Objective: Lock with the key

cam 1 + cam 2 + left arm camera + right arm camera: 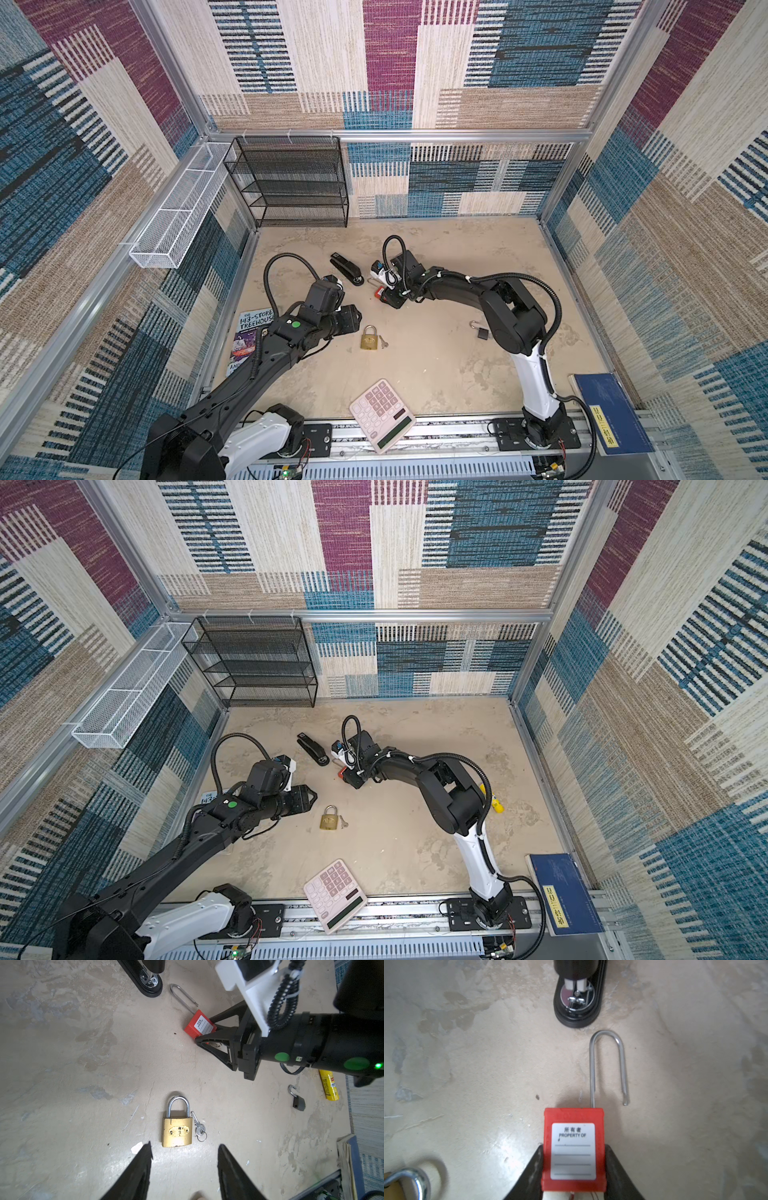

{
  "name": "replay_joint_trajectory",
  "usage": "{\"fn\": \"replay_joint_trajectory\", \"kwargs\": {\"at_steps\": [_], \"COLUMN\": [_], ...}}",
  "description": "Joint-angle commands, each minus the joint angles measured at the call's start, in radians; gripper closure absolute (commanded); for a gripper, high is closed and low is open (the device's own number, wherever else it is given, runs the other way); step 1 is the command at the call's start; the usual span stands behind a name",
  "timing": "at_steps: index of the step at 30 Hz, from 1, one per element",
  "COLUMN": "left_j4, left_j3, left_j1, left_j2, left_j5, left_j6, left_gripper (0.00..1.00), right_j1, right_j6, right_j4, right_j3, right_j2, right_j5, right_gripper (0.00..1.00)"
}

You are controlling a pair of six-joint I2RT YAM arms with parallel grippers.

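Red lock (200, 1025) was found flat on the table (83, 1064), near the stapler (577, 1001). Its long shackle (607, 1064) was sprung open, with the free end clear of the body. Right gripper (573, 1149) was set low over it, jaws narrowed onto both sides of the body; a grip was judged made, with the lock resting on the table. Left gripper (185, 1167) was held with jaws apart and empty, poised near a brass lock (177, 1131) whose shackle was shut. A key (198, 1125) lay just beside that lock. A grey lock (298, 1102) lay open, well apart.

Step in hand was judged to be securing the body. Whether a key sat in its base could not be told. The next move was judged to call for the shackle's free end to be aligned over its hole and pressed home, then a key turned.
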Motion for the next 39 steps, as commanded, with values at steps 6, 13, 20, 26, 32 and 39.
{"fn": "replay_joint_trajectory", "kwargs": {"at_steps": [6, 13, 20, 26, 32, 39], "left_j4": [0.009, 0.107, 0.146, 0.211, 0.337, 0.384], "left_j3": [0.002, -0.016, 0.025, 0.007, -0.031, -0.021], "left_j1": [0.001, 0.0, 0.0, 0.005, 0.043, 0.045], "left_j2": [-0.02, -0.023, 0.011, -0.032, -0.037, -0.032], "left_j5": [0.033, 0.085, 0.138, 0.125, 0.214, 0.235], "left_j6": [-0.038, -0.072, -0.068, -0.088, -0.183, -0.217], "left_gripper": [0.48, 0.48, 0.48, 0.47, 0.46, 0.46], "right_j1": [-0.001, 0.003, 0.017, 0.021, 0.038, 0.052], "right_j6": [0.08, 0.129, 0.146, 0.134, 0.094, 0.061], "right_j4": [0.033, 0.036, 0.028, 0.01, 0.05, 0.084], "right_j3": [-0.043, -0.09, -0.1, -0.078, -0.124, -0.162], "right_j2": [-0.102, -0.226, -0.289, -0.302, -0.351, -0.384], "right_j5": [-0.028, -0.091, -0.164, -0.217, -0.24, -0.223], "right_gripper": [0.69, 0.71, 0.71, 0.72, 0.71, 0.71]}}
